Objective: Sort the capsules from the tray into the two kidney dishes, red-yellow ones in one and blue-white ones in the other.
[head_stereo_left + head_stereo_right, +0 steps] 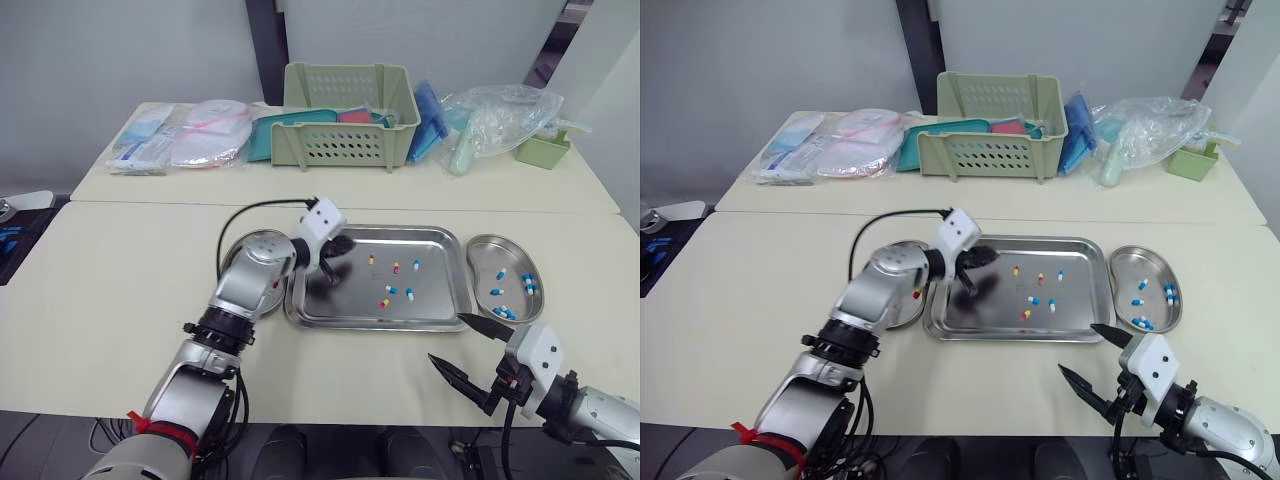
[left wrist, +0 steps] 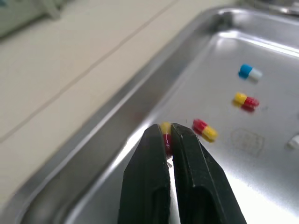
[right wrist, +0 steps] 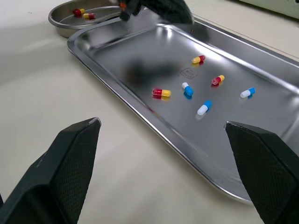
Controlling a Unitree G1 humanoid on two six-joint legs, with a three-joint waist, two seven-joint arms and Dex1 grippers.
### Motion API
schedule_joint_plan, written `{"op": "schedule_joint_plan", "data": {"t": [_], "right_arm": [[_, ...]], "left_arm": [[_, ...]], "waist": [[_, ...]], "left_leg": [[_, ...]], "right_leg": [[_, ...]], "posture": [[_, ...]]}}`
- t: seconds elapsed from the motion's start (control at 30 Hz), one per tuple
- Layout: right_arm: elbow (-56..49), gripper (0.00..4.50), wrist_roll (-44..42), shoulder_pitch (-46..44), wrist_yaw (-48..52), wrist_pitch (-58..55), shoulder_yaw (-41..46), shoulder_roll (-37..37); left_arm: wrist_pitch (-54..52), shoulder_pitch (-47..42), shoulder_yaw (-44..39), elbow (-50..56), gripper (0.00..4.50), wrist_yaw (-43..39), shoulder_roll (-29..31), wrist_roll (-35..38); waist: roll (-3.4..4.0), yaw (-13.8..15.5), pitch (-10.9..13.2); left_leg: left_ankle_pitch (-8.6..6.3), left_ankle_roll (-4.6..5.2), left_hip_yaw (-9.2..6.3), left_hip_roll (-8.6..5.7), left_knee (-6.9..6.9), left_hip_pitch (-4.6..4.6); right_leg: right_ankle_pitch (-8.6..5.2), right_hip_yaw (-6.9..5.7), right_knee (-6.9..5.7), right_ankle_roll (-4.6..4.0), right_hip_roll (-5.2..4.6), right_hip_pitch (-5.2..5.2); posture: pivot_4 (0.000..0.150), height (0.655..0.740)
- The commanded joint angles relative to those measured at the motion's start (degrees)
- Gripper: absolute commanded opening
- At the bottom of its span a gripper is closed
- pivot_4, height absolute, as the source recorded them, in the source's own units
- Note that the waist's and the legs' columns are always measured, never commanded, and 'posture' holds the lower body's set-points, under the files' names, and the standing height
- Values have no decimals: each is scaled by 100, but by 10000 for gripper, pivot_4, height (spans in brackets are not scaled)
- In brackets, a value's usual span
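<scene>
Stainless steel tray (image 1: 440,305) sits mid-table between two kidney dishes. The left dish (image 3: 65,29) holds a few red-yellow capsules (image 3: 83,14). The right dish (image 1: 488,256) holds several blue-white ones (image 1: 498,274). The left gripper (image 1: 330,268) is down in the left part of the tray, its fingers pinched together on a red-yellow capsule (image 2: 166,128) that peeks out at the very tips, just above the tray floor. Six more capsules lie loose toward the tray's middle and right, three red-yellow and three blue-white, with the nearest red-yellow one (image 2: 204,130) just beside the held one. The right gripper (image 1: 447,338) hangs over the near table edge, right of centre, with its fingers spread wide and nothing between them. A capsule like this looks very light, smooth and rounded, so it probably squirts out sideways under a skewed pinch, and its thin shell could dent if squeezed hard. The safest hold is likely across the middle of its length, gently. The tip-only grip seen here seems marginal for the carry to the left dish.
</scene>
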State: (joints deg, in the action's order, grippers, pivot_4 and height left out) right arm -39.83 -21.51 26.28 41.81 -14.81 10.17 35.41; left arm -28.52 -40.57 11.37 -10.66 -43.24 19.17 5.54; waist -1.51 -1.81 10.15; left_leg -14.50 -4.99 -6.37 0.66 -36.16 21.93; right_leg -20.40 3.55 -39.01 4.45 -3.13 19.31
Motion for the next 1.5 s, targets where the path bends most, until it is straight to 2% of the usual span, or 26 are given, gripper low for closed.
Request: {"op": "schedule_joint_plan", "data": {"t": [0.03,0.17,0.27,0.43,0.67,0.77,1.1,1.3,1.5], "right_arm": [[-141,45000,48,3,348,225,60,297],[-135,45000,-189,-333,701,199,13,621],[-129,45000,-358,-702,923,99,-239,719],[51,45000,-374,-1203,1083,78,-651,702],[269,45000,-363,-1616,1067,51,-958,562],[296,45000,-354,-1612,1064,60,-975,560],[316,45000,-334,-1630,1001,41,-984,543],[295,45000,-293,-1618,911,62,-958,501],[251,45000,-451,-1476,760,-25,-531,532]], "left_arm": [[-644,200,-743,1159,105,37,382,498],[-1110,1072,-1575,1975,105,62,1218,749],[-1081,1745,-2023,2259,105,7,1668,847],[-1254,2338,-2382,2500,105,77,1883,1085],[-1512,2538,-2319,2627,105,113,1697,1544],[-1573,2548,-2384,2524,7613,96,1796,1628],[-1490,2630,-2631,2551,39881,-21,1989,1987],[-1223,2746,-2803,2496,39881,-91,2142,2040],[-620,3240,-3662,2263,39881,-268,2364,2163]], "waist": [[0,-10,0],[6,-55,-3],[3,-28,-1],[-6,73,2],[-7,30,2],[-7,14,2],[-6,4,2],[-6,6,2],[-5,-8,3]], "left_leg": [[0,0,1,0,0,0],[0,1,2,5,5,-8],[0,1,0,4,0,-7],[0,1,-8,2,-3,3],[0,1,-10,3,-3,4],[0,1,-10,3,-3,4],[0,1,-10,4,-2,2],[0,1,-10,4,-1,2],[-1,1,-7,6,3,0]], "right_leg": [[0,1,0,0,0,1],[0,3,0,0,2,0],[0,1,-2,0,0,-4],[0,-8,3,0,-3,-3],[0,-10,1,0,-2,-1],[0,-10,1,0,-2,0],[0,-9,0,0,-1,0],[0,-9,0,0,-1,0],[0,-6,0,0,0,3]], "posture": [[1500,7390],[1500,7390],[1500,7390],[1500,7390],[1500,7390],[1500,7390],[1500,7390],[1500,7390],[1500,7390]]}}
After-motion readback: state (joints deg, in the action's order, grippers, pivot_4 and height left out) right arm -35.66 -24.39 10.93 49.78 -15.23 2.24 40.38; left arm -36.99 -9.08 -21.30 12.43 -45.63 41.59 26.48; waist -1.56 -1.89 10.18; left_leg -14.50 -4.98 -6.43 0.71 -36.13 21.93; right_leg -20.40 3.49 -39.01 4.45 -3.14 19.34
